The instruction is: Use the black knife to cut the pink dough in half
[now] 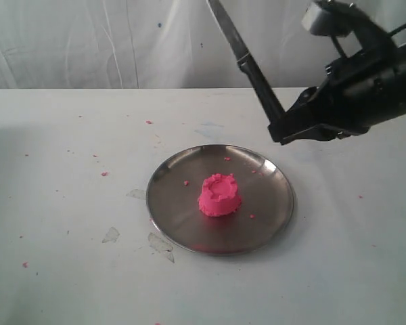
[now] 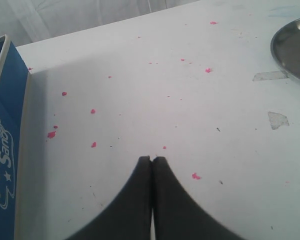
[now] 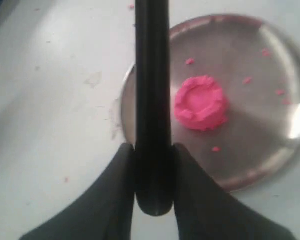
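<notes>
The right pincer (image 1: 279, 132) is clamping the straight black handle of the slim, narrow-bladed knife (image 1: 247, 61), its two dark fingers (image 3: 121, 190) pressing on either side of the handle, as the right wrist view shows. It is holding the knife in the air, above and behind the far right edge of the round, shallow, polished steel plate (image 1: 267, 230), with the blade pointing up and away toward the pale backdrop. Held like this, the edge is not yet facing the work, so the arm will probably need to tip the blade down before any cut.

The bright hot-pink soft dough lump (image 1: 220, 196), a small cup-shaped mound with a ragged rim, is sitting in one piece near the middle of the plate. Nothing is touching it, and it is well apart from the knife. The plate is likely serving as a firm cutting base that keeps the sticky dough off the white desk (image 1: 68, 271). Tiny pink crumbs (image 1: 105, 174) are lying scattered on the plate and the desk.

The left pincer (image 2: 152, 159) is staying out of the way, hovering over bare desk with its fingertips pressed together and holding nothing. A blue printed carton (image 2: 5, 150) is standing beside it, and only the plate's rim is showing at the edge of that wrist view.
</notes>
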Available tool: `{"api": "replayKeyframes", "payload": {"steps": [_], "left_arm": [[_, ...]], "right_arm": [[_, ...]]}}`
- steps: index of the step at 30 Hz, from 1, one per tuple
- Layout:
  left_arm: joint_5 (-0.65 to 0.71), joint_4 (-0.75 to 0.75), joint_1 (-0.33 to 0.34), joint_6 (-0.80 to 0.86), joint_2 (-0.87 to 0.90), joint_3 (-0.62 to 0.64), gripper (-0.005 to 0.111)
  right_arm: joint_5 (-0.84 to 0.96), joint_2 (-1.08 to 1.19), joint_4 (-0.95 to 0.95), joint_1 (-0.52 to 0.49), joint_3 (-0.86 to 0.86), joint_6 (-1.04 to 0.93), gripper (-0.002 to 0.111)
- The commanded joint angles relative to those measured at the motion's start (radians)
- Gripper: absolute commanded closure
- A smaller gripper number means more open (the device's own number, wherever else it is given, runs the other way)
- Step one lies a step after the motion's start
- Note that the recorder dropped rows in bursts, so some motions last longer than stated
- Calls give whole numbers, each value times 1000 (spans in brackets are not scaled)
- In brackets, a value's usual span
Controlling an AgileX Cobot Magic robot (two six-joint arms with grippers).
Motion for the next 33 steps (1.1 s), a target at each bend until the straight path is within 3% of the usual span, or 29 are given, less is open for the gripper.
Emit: {"api": "replayKeyframes", "payload": {"steps": [1, 7, 20, 23, 26, 33], "left_arm": [[-4, -6, -7, -2, -5, 0, 107], [-5, 56, -7, 0, -5, 0, 107], [-28, 69, -7, 0, -5, 0, 107], [-176, 38, -7, -90, -5, 0, 107], [-407, -8, -7, -274, -5, 0, 107], [-1060, 91, -7, -668, -5, 0, 107]], "right_arm": [[-157, -145, -233, 28, 71, 177, 108], [-185, -236, -259, 28, 145, 264, 108], [-217, -243, -200, 28, 211, 264, 108], [-247, -243, -195, 28, 219, 264, 108], [-259, -243, -193, 28, 219, 264, 108], [-260, -243, -175, 28, 219, 264, 108]]}}
